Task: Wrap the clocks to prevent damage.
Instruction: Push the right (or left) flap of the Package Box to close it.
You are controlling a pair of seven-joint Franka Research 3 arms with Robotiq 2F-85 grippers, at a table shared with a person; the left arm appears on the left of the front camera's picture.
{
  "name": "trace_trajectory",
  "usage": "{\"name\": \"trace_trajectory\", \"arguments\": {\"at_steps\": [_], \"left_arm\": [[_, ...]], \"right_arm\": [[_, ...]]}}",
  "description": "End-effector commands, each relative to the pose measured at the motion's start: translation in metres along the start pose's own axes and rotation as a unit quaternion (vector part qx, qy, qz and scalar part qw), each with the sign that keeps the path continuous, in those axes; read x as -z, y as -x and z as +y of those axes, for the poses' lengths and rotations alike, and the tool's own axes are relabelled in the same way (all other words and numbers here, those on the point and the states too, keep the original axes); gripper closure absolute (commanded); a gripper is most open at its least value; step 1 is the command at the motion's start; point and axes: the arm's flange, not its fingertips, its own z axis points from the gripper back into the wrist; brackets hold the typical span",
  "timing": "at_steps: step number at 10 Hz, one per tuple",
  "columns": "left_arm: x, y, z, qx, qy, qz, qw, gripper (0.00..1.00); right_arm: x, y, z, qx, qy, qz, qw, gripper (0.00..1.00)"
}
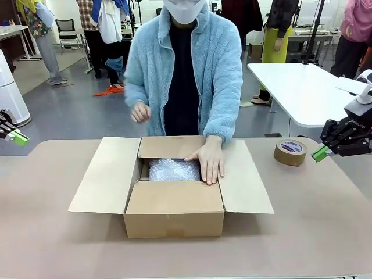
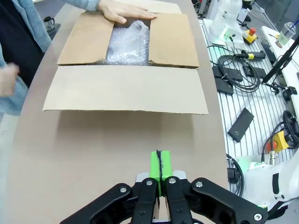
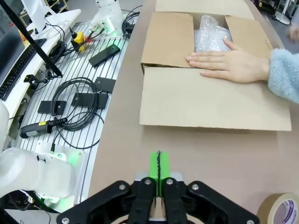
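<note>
An open cardboard box [image 1: 174,215] stands in the middle of the table, its left and right flaps spread out. Inside it lies a bubble-wrapped bundle [image 1: 173,170] [image 2: 127,44] [image 3: 211,33]; the clocks themselves are hidden under the wrap. A person's hand [image 1: 210,160] [image 3: 229,64] rests flat on the box's far right flap, beside the bundle. My left gripper [image 1: 19,138] [image 2: 159,164] hovers shut at the table's left edge, holding nothing. Over at the right edge my right gripper [image 1: 320,153] [image 3: 159,164] is also shut and empty. Both stay well away from the box.
A roll of brown packing tape [image 1: 290,151] [image 3: 281,211] lies on the table right of the box, near my right gripper. Cables and black devices [image 3: 84,93] cover the metal rack on the robot's side. A white table [image 1: 302,87] stands behind.
</note>
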Motion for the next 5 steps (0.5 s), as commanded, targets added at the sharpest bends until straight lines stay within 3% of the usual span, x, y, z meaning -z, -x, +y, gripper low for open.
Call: {"name": "trace_trajectory", "arguments": {"at_steps": [1,5], "left_arm": [[-0.0012,0.0006,-0.0007,-0.001,0.000,-0.002,1.000,0.99],[-0.0012,0.0006,-0.0007,-0.001,0.000,-0.002,1.000,0.99]], "right_arm": [[-0.0017,0.0006,0.0017,-0.009,-0.004,-0.001,1.000,0.99],[-0.0017,0.0006,0.0017,-0.009,-0.004,-0.001,1.000,0.99]]}}
